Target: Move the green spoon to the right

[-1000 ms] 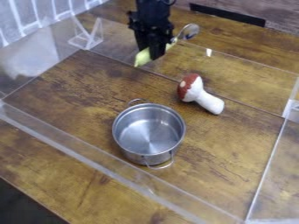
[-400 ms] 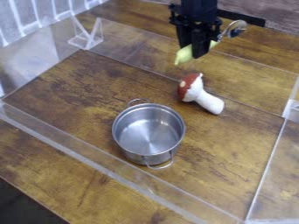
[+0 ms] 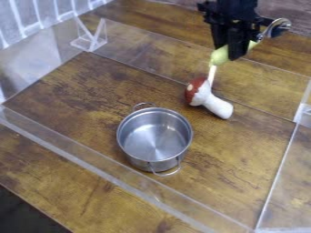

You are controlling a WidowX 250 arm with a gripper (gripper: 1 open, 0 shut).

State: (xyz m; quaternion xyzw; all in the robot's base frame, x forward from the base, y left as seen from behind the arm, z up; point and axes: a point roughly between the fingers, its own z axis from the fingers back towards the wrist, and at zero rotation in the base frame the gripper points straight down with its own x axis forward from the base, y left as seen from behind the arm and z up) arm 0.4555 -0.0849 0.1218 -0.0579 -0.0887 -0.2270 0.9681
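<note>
The green spoon (image 3: 220,55) hangs in the air at the upper right, its yellow-green handle pointing down-left and its silvery rounded end (image 3: 278,26) sticking out to the right. My black gripper (image 3: 235,43) is shut on the spoon's middle, pointing almost straight down. The spoon's lower tip hovers just above the mushroom toy's red cap.
A red-capped, white-stemmed mushroom toy (image 3: 208,96) lies on the wooden table below the gripper. A round steel pot (image 3: 155,136) stands at centre. Clear acrylic walls (image 3: 282,170) fence the work area, with a clear stand (image 3: 85,37) at the back left.
The gripper has carried the spoon to the right and slightly upward, from above the table's back middle to over the mushroom toy. Pot and mushroom have not moved.
</note>
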